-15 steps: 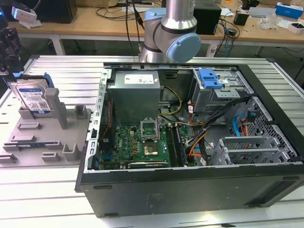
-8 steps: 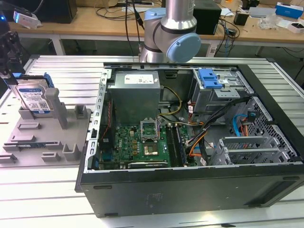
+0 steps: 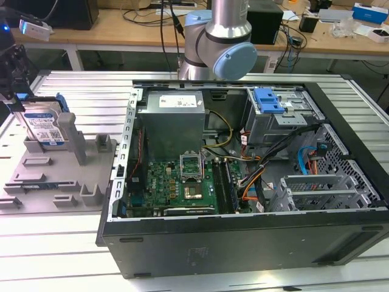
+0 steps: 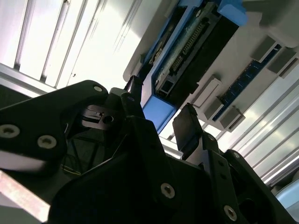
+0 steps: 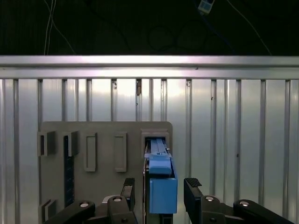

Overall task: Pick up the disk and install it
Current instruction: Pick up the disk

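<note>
In the first wrist view the gripper (image 5: 160,185) hangs with its jaws spread, one of its dark fingers (image 5: 192,187) on each side of the disk (image 5: 160,164). A thin gap shows on both sides, so the fingers appear to straddle the blue bracket without pressing on it. The second wrist view shows the same: blue plastic between the fingers, nothing clamped.

The disk stands on edge in a slot of the grey holder (image 5: 105,140), which lies on the slatted metal table (image 5: 233,140). In the exterior view this holder sits at the exterior view's left, just beside the open computer case (image 3: 243,234), whose drive cage with the blue latch (image 3: 269,100) is well apart from the disk.

By this showing the task is at its start: the disk is neither gripped nor lifted, and installation is not yet done.
</note>
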You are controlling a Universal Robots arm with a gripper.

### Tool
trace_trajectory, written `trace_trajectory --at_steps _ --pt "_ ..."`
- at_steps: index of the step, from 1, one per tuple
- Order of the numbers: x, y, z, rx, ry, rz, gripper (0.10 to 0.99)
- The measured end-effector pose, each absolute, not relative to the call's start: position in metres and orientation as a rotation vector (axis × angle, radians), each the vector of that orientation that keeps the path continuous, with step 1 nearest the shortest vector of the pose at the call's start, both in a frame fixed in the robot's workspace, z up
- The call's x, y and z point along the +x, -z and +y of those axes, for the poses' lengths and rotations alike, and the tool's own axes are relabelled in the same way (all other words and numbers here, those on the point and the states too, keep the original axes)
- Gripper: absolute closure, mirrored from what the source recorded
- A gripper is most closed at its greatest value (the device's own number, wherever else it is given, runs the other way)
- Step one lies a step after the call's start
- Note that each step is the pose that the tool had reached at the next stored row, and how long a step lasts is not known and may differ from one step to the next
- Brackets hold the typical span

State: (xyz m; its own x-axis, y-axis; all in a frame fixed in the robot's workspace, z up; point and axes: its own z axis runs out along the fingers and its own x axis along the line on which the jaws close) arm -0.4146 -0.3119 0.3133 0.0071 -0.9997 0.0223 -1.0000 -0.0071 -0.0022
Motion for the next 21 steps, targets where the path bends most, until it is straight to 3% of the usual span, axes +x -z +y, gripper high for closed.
trace_trajectory --at_steps 18,20,21 --pt "-0.415 -0.301 -0.312 2.237 -0.027 -2.186 0.545" --pt "-0.415 -0.3 -0.312 2.238 -0.027 -2.185 0.561" --pt "-0.415 -0.3 -0.312 2.238 -0.027 -2.184 0.624"
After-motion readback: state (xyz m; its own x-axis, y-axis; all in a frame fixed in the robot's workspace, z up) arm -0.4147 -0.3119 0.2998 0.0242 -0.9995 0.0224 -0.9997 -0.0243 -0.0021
